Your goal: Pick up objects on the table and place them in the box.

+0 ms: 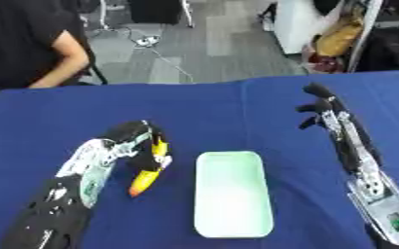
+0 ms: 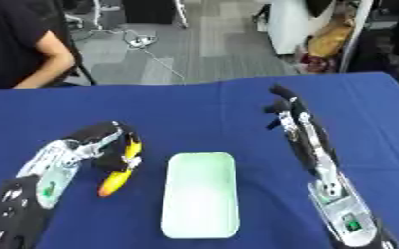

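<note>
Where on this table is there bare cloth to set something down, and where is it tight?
Free: the wide far strip of blue table behind both hands, and the patch between the box and the right hand. The box itself looks unfilled. Tight: the gap between the box and the left hand, whose fingers curl round a yellow-orange object.

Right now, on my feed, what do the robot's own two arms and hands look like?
The left hand has black fingers on a silver-white metal back with exposed joints; its forearm is black, dotted with small pale fittings. The right hand has slim black fingers, and its long forearm is black with a silver-grey plate along the top that carries a small green marking near the lower edge of the view.
</note>
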`<state>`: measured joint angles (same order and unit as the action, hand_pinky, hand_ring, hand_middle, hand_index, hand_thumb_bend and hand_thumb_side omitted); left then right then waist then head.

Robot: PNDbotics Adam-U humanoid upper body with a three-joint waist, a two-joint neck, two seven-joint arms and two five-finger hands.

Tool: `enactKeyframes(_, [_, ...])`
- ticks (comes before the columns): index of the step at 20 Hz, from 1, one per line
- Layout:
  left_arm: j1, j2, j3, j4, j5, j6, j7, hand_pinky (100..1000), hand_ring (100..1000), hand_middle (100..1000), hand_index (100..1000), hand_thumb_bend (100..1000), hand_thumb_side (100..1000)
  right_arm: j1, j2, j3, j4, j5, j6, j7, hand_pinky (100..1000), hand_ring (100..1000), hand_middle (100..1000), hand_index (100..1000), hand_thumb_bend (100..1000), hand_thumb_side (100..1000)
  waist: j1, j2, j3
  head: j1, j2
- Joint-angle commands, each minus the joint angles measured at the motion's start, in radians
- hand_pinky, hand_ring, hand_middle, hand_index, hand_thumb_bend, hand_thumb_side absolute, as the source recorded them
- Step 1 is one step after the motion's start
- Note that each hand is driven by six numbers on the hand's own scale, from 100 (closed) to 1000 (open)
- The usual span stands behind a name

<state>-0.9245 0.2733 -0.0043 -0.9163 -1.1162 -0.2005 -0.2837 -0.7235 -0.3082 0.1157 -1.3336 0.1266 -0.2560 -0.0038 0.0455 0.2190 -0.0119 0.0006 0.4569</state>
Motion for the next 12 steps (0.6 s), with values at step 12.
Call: enactKeyframes(12, [-0.026,0.012,0.035,0.090,-0.068,0.047,0.075,596,528,614,749,100,703,-0.013,-0.010,0.000,-0.012,0.000,-0.002,0.005,549,736,899,974,100,975,-0.003,-0.019,-0.003,0.006,-0.003])
